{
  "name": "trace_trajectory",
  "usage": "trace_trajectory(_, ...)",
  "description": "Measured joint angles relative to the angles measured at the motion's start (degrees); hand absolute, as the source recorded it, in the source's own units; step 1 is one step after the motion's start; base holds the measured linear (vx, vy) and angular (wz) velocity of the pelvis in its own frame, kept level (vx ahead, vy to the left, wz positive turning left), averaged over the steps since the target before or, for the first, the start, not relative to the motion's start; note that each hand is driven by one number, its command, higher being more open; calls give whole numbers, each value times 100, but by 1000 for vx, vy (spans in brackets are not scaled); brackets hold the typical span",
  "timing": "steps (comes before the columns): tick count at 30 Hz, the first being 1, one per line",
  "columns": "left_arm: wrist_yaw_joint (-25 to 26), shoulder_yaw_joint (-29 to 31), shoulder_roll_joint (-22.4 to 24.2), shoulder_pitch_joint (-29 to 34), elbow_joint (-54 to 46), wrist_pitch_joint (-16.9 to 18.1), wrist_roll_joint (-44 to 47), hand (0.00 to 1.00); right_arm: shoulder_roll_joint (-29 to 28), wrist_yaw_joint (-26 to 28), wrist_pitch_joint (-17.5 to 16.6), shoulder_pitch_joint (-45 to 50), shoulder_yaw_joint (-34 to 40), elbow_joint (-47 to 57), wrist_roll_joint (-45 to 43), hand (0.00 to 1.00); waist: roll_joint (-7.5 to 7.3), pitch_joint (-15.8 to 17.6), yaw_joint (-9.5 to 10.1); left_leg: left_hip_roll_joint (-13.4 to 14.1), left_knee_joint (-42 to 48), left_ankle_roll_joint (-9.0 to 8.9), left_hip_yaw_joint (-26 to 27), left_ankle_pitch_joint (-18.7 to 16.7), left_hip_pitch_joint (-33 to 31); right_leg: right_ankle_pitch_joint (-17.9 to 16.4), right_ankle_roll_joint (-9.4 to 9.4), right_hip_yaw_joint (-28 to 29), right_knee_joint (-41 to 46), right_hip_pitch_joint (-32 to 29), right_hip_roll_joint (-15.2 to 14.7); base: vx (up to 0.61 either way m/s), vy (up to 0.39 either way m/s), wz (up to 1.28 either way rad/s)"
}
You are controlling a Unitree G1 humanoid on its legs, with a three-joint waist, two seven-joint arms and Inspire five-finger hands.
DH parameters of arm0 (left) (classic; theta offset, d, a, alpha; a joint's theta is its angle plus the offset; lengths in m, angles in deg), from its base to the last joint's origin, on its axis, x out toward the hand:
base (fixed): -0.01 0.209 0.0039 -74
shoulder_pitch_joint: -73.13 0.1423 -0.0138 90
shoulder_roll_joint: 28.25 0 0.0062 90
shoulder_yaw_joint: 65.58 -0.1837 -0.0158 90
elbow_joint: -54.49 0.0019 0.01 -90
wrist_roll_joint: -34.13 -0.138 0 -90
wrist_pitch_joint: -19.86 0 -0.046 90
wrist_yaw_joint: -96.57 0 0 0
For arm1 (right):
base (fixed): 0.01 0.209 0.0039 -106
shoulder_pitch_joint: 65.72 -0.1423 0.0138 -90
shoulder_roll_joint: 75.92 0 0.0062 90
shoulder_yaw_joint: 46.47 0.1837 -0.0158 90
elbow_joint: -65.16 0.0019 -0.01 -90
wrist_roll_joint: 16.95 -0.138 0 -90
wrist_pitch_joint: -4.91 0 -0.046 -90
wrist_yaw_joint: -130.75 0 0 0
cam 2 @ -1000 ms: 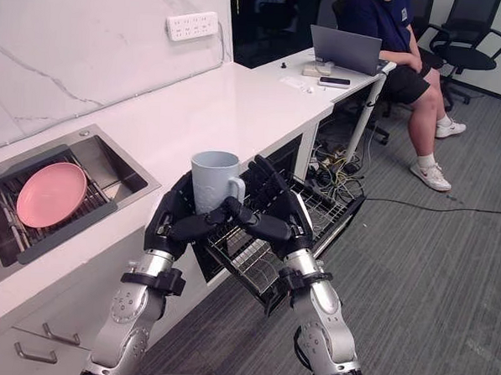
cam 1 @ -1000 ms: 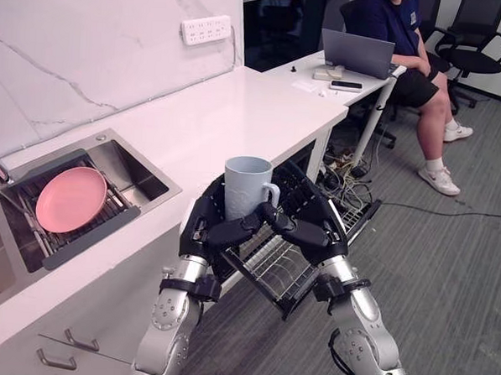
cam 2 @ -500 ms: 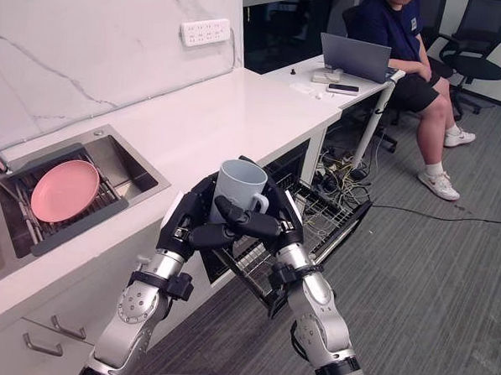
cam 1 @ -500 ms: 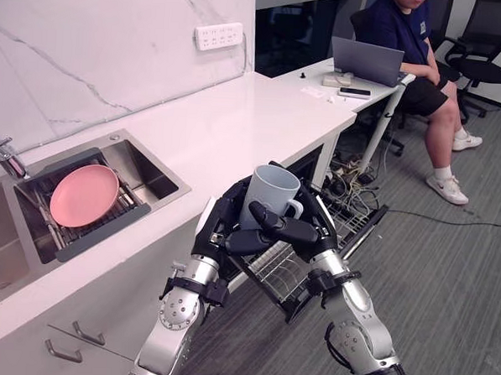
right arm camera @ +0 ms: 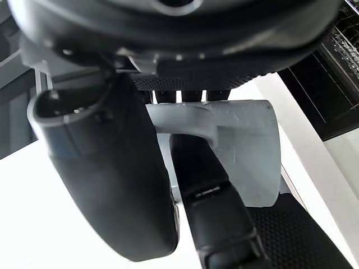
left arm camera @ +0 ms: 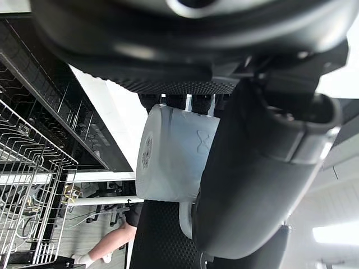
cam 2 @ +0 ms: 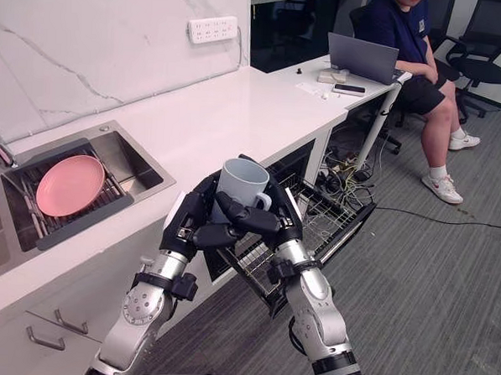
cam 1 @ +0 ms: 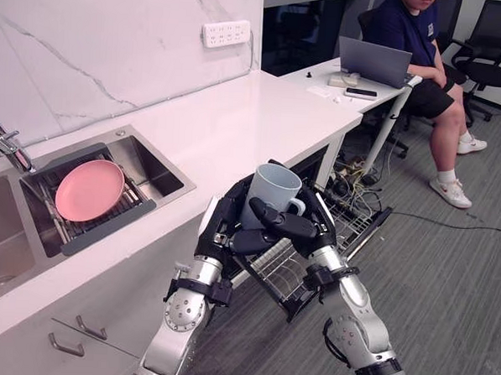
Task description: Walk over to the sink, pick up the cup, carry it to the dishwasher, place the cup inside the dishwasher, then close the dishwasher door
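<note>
Bench [cam 1: 237, 128]: 11 o'clock from the cup.
Dishwasher rack [cam 1: 349, 225]: pulled out, 4 o'clock from the cup.
Left hand [cam 1: 219, 229], right hand [cam 1: 305, 228]: both curled round the cup.
Cup [cam 1: 271, 189]: upright between them; probably light, stiff, slick and breakable, so grip the body.

The cup [cam 1: 273, 191] is coloured pale blue-grey. The plate [cam 1: 89, 190] is pink and the counter [cam 1: 237, 128] white. The wall [cam 1: 98, 53] seems patterned with grey veins.

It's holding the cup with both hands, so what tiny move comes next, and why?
Probably open the left hand, leaving the cup in the right one to go to the pulled-out dishwasher rack: the left robot hand and right robot hand both clasp it, tilted, above the rack, not yet inside.
</note>
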Motion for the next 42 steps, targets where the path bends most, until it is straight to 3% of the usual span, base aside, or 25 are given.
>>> trace_trajectory(5,2,54,225,192,0,0,4,90,-465,-301,-67,246,199,199,1326,30,-8,6,-6,17,-23,-1,-17,0,27,-2,3,-16,-9,30,-7,-1,-7,1)
trace_trajectory(7,47,368,347,369,0,21,87,90,-786,-891,-107,278,849,206,1866,30,-13,9,11,6,-31,-3,-50,1,35,-6,8,-49,-9,50,-19,-19,-10,8)
trace_trajectory(10,208,782,314,643,5,35,243,90,-763,-1446,-170,359,1608,241,2389,30,-14,10,7,-11,-98,-5,-63,20,66,-12,17,-66,-9,55,-34,-6,-2,2)
trace_trajectory(13,206,753,178,885,41,34,243,90,-656,-1683,-185,566,1781,405,2751,30,-16,12,-33,-12,-110,-5,-54,20,71,-17,24,-60,-20,56,-36,0,0,0)
trace_trajectory(20,-139,262,166,906,193,35,360,90,-560,-1589,-286,642,1399,394,2979,30,-19,18,-37,4,-117,-14,-40,15,64,-17,24,-47,-30,41,-22,0,0,0)
trace_trajectory(26,-493,277,18,920,924,15,810,90,-97,-1054,-159,509,1279,-894,2969,30,-29,81,23,1,-74,-17,-53,39,-201,-16,24,-62,16,-198,-33,9,-5,3)
trace_trajectory(32,-510,468,-298,683,1438,-25,910,90,628,-1091,75,-703,1315,-2216,2970,30,6,1027,41,56,875,-14,-323,-116,-1149,-80,-26,-321,567,-805,-53,-93,-5,26)
trace_trajectory(34,-489,613,-337,524,1808,-28,906,90,788,-1188,83,-1184,1318,-2551,2969,30,42,1374,95,54,1197,-49,-460,-146,-1500,-251,-60,-451,1050,-1156,-80,-224,-13,35)
trace_trajectory(39,-311,898,-377,422,2144,-30,904,90,972,-1323,132,-1735,1321,-2882,2971,30,109,1692,333,13,1545,-83,-614,-164,-2112,-561,-116,-630,1878,-1865,-220,-148,-14,27)
trace_trajectory(42,-84,1191,-360,310,2258,-25,909,90,1119,-1413,199,-2262,1332,-3176,2983,30,114,1887,356,39,1774,-67,-588,-172,-2509,-709,-149,-779,2247,-2259,-312,-125,-41,31)
